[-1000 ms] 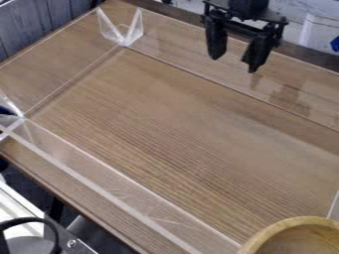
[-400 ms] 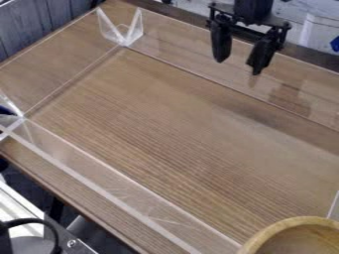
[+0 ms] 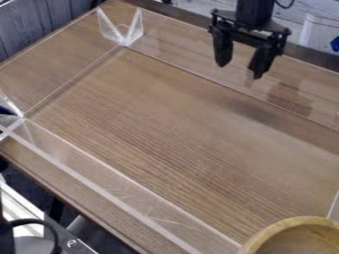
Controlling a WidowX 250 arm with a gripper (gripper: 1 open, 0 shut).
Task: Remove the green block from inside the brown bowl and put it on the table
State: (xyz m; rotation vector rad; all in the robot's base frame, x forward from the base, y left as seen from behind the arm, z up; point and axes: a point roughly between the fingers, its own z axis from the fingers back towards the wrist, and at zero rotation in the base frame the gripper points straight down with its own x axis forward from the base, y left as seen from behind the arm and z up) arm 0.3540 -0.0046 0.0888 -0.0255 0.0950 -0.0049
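Note:
My black gripper [image 3: 240, 65] hangs pointing down over the far right part of the table [image 3: 159, 129], its two fingers apart and nothing between them. The brown bowl [image 3: 284, 234] shows only as a curved pale rim and a bit of the inside in the bottom right corner, cut off by the frame edge and far from the gripper. Part of its inside is out of view, and the green block is hidden.
Low clear plastic walls [image 3: 79, 164] border the tabletop, with a corner [image 3: 122, 30] at the far left. A dark round object [image 3: 27, 238] lies outside the wall at the bottom left.
The gripper has drifted slightly to the right in the picture, staying open. The bowl has not moved.

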